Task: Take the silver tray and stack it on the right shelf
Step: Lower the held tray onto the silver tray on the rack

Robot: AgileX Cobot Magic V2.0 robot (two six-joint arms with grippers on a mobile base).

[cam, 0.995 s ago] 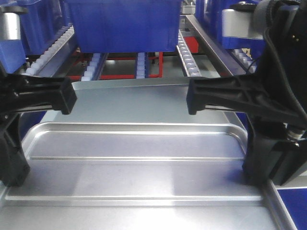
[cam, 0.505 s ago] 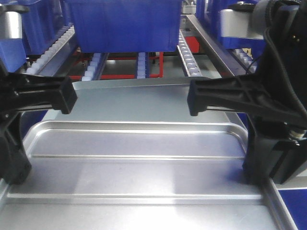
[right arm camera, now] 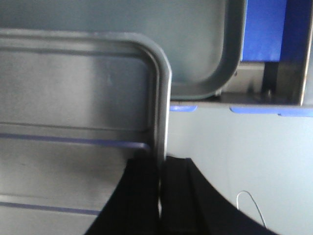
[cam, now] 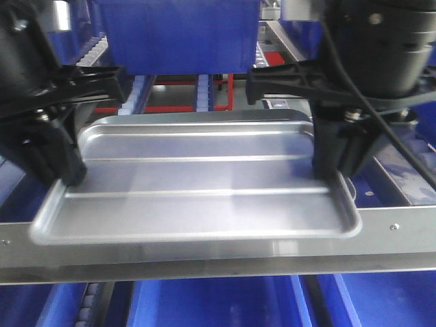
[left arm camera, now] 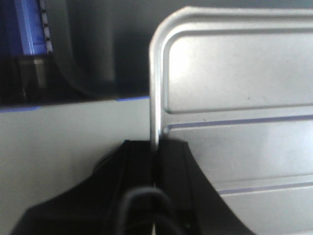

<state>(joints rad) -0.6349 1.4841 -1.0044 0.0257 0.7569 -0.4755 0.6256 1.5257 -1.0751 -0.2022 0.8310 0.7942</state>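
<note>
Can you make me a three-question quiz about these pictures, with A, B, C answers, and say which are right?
1. Where do the left gripper and right gripper hold the silver tray? A: its two side rims. B: its middle. C: its front edge.
2. What colour is the bin behind the tray? A: yellow. B: blue. C: green.
3. The left gripper is: A: wide open. B: out of sight. C: shut on the rim.
Answers: 1 A, wrist views show side rims pinched; 2 B, its wall is blue; 3 C, it clamps the rim.

A warehouse or factory storage area is showing: steel racks with white roller rails (cam: 204, 255) are standing among deep blue plastic bins (cam: 180, 34).
</note>
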